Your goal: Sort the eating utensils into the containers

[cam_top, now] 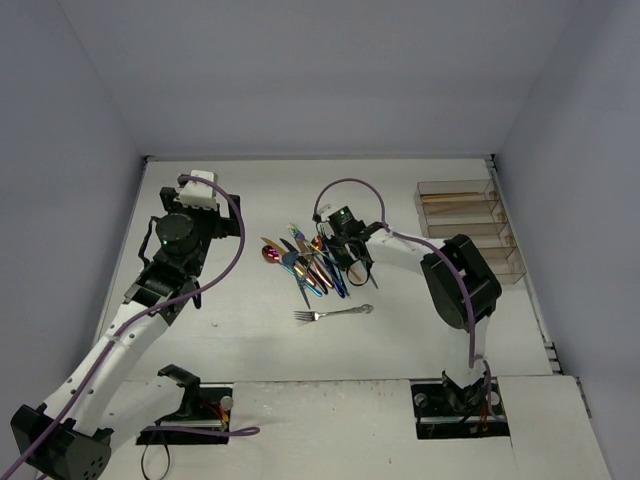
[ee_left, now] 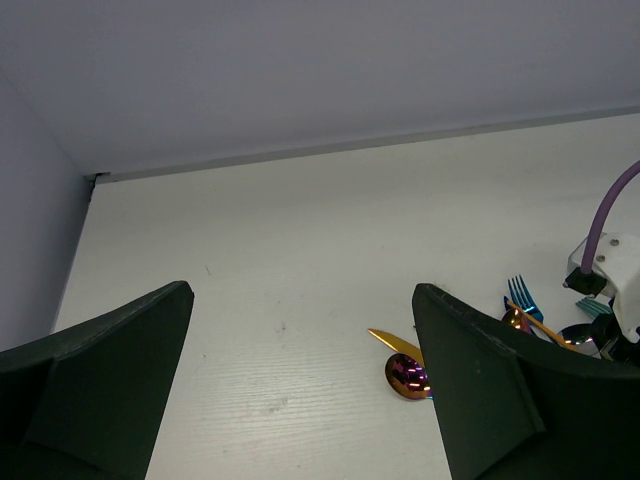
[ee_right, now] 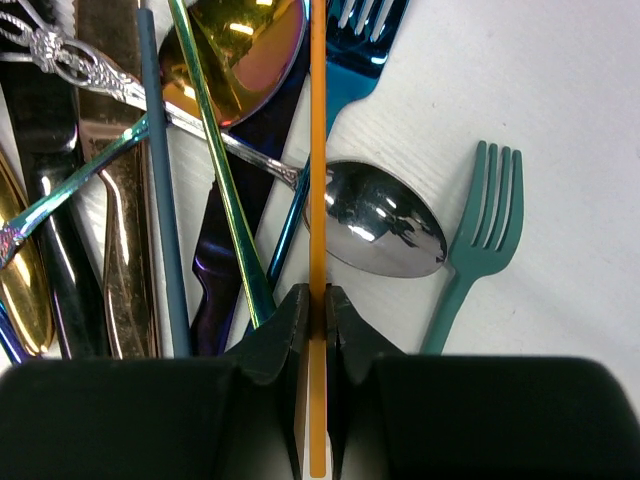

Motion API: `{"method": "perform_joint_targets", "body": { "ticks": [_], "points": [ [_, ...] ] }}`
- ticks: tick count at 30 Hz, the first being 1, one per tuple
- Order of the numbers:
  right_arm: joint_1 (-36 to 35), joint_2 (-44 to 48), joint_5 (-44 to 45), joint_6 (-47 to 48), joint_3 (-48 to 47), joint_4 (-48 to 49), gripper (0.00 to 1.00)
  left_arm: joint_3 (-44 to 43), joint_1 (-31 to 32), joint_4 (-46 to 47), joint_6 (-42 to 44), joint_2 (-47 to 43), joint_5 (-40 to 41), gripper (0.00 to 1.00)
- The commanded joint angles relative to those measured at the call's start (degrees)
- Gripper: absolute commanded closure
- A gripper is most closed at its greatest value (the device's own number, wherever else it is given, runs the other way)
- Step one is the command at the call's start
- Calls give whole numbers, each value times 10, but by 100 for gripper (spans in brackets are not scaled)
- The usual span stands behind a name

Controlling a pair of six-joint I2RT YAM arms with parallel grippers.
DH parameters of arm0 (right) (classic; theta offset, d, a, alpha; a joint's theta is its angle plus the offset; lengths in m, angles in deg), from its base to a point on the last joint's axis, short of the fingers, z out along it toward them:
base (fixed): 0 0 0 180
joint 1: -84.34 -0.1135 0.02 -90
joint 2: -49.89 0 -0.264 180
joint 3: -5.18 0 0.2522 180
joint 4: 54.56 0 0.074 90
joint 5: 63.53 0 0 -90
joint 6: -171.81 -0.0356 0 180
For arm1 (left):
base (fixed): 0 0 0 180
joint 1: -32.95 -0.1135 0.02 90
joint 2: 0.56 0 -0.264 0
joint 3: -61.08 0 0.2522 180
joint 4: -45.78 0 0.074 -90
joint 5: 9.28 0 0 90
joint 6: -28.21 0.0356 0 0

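A pile of eating utensils (cam_top: pixel 312 265) lies mid-table, in gold, blue, teal and iridescent colours. My right gripper (cam_top: pixel 352 250) is over the pile's right side. In the right wrist view my right gripper (ee_right: pixel 316 318) is shut on the thin handle of a gold utensil (ee_right: pixel 317 150), whose far end runs out of view; a silver spoon (ee_right: pixel 385 232) and a teal fork (ee_right: pixel 478 225) lie beside it. A silver fork (cam_top: pixel 333 314) lies alone nearer me. The clear containers (cam_top: pixel 470 228) stand at the right; the far ones hold gold utensils. My left gripper (ee_left: pixel 300 390) is open, empty, left of the pile.
Walls close in the table on the left, back and right. A purple cable (cam_top: pixel 345 185) loops over the right arm. In the left wrist view an iridescent spoon bowl (ee_left: pixel 405 378) and a gold blade tip (ee_left: pixel 392 342) lie just by the right finger (ee_left: pixel 500 400).
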Motion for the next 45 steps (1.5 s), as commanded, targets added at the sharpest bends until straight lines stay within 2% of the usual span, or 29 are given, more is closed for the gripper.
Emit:
{"method": "perform_joint_targets", "body": {
  "ticks": [1, 5, 9, 15, 21, 25, 36, 45],
  "points": [
    [-5, 96, -3, 12, -11, -9, 100, -7, 2, 38, 3, -7, -7, 10],
    [2, 144, 58, -20, -40, -7, 100, -7, 2, 39, 2, -4, -8, 10],
    [39, 153, 162, -92, -90, -8, 100, -7, 2, 38, 1, -4, -7, 10],
    [172, 145, 243, -314, -133, -8, 100, -7, 3, 39, 1, -7, -6, 10],
    [290, 107, 264, -517, -143, -8, 100, -7, 4, 39, 0, -12, -4, 10],
    [345, 57, 251, -607, -175, -6, 100, -6, 5, 39, 0, -12, -5, 10],
    [387, -80, 241, -733, -285, -7, 100, -7, 6, 36, 1, -5, -3, 10],
    [389, -90, 256, -788, -241, -7, 98, -8, 7, 35, 1, 0, -5, 10]
  ]
}}
